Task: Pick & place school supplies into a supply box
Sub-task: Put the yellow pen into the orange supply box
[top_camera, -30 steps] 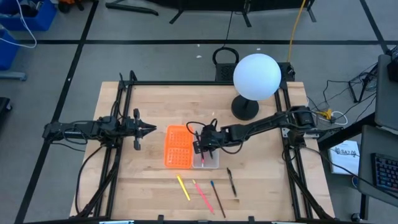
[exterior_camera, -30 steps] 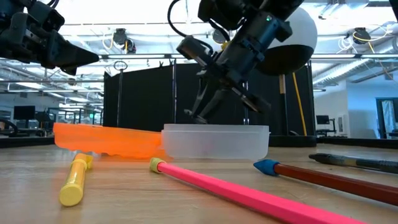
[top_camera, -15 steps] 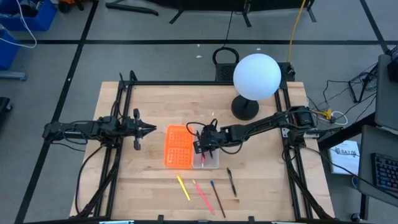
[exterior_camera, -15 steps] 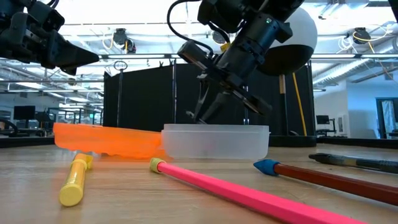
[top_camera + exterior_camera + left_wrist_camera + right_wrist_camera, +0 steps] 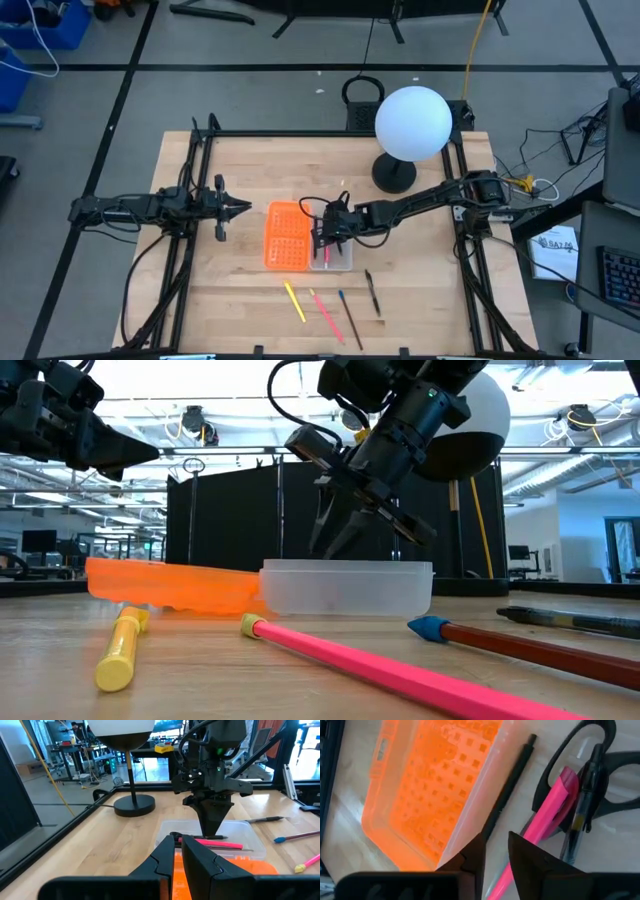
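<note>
The supply box lies open mid-table: its orange grid half (image 5: pixel 285 236) (image 5: pixel 435 785) beside its clear tray (image 5: pixel 334 257) (image 5: pixel 346 588). In the tray lie the black-handled scissors (image 5: pixel 615 785), a pink pen (image 5: pixel 547 815) and black pens (image 5: pixel 507 787). My right gripper (image 5: pixel 322 238) (image 5: pixel 332 540) hangs just above the tray, pointing down, fingers a little apart and empty. On the table near the front edge lie a yellow pen (image 5: pixel 294 300), a pink pen (image 5: pixel 325 313), a blue-capped brown pencil (image 5: pixel 350 320) and a black pen (image 5: pixel 372 293). My left gripper (image 5: pixel 243 208) waits slightly open, left of the box.
A white globe lamp (image 5: pixel 413 122) stands on its dark base (image 5: pixel 394 175) at the far right of the table, behind my right arm. Black frame rails (image 5: pixel 195 180) run along both table sides. Bare wood lies in front of the box around the loose pens.
My right gripper has shifted a little above the clear tray. The box, the loose pens and my left arm have stayed put.
</note>
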Controlling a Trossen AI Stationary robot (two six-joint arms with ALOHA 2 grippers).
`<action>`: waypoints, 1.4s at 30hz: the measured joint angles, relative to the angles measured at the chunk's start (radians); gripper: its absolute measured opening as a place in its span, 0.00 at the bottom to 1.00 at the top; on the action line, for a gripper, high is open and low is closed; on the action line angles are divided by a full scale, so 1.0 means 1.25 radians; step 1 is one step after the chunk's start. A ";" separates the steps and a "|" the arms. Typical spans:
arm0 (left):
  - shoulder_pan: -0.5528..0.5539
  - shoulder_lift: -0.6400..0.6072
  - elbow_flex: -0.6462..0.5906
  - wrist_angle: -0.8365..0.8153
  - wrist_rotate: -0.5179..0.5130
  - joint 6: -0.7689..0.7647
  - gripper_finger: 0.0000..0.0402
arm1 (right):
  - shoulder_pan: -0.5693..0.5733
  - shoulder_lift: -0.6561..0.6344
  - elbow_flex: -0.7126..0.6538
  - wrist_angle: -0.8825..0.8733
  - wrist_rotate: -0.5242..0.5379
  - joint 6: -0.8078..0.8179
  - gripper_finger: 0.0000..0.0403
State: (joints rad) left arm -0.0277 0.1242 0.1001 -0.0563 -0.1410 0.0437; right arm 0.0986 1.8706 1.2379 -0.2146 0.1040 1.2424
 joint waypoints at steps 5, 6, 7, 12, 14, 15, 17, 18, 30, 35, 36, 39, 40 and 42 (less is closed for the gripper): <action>0.000 0.000 0.000 0.000 0.000 0.002 0.11 | 0.000 -0.071 0.000 0.007 0.000 -0.189 0.21; 0.000 0.000 0.000 0.000 0.000 0.002 0.11 | 0.002 -0.095 0.000 0.005 0.003 -0.247 0.21; 0.000 0.000 0.000 0.000 0.000 0.002 0.11 | 0.007 -0.125 0.000 -0.002 0.018 -0.311 0.20; -0.001 0.000 0.000 0.026 -0.036 0.006 0.11 | 0.077 -0.304 -0.100 0.087 0.303 -0.576 0.14; -0.001 0.000 0.000 0.045 -0.079 -0.006 0.11 | 0.089 -0.372 -0.194 0.166 0.307 -0.625 0.09; -0.001 0.000 0.000 0.052 -0.103 -0.016 0.11 | 0.091 -0.403 -0.247 0.209 0.292 -0.633 0.06; -0.001 0.000 0.000 0.058 -0.142 -0.033 0.11 | 0.089 -0.465 -0.355 0.299 0.263 -0.640 0.02; -0.001 0.000 0.000 0.059 -0.157 -0.040 0.11 | 0.089 -0.497 -0.406 0.343 0.246 -0.645 0.01; 0.000 0.000 0.000 0.039 -0.161 -0.103 0.11 | 0.088 -0.734 -0.738 0.509 0.176 -0.726 0.00; 0.000 0.001 0.000 0.017 -0.161 -0.131 0.11 | 0.091 -0.770 -0.793 0.530 0.164 -0.755 0.00; 0.000 0.004 0.000 0.012 -0.159 -0.137 0.11 | 0.090 -0.775 -0.805 0.539 0.164 -0.755 0.00; 0.000 0.023 0.000 -0.033 -0.121 -0.149 0.11 | 0.091 -0.793 -0.831 0.548 0.147 -0.754 0.00; 0.000 0.035 0.000 -0.046 -0.102 -0.151 0.11 | 0.091 -0.798 -0.837 0.548 0.144 -0.755 0.00; 0.000 0.066 0.000 -0.063 -0.072 -0.171 0.11 | 0.091 -0.805 -0.845 0.548 0.143 -0.759 0.00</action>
State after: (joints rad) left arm -0.0277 0.2070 0.1001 -0.1348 -0.2315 -0.1698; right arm 0.2127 0.8643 0.1811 0.4709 0.2825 0.2941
